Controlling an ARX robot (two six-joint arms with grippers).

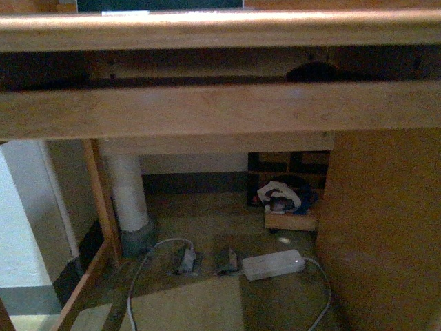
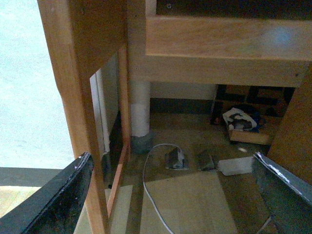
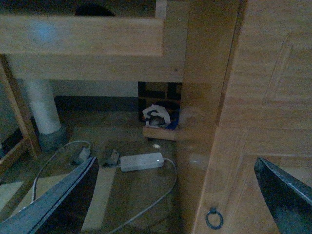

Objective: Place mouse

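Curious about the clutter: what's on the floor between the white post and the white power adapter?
In the front view, a looping white cord, a small grey plug and a second grey piece lie between the white post and power adapter.

Nothing legible met my eye: no words, brands, numbers or signs. The white power adapter (image 1: 273, 264) on the floor showed a plain face, and the pale strip (image 1: 125, 12) up top was too blurred to read.

Mouse (image 1: 311, 72): small, dark, domed top.
Pose: flat, lower part hidden behind wooden rail (image 1: 207, 107).
Place: about 1 o'clock, in shadow.
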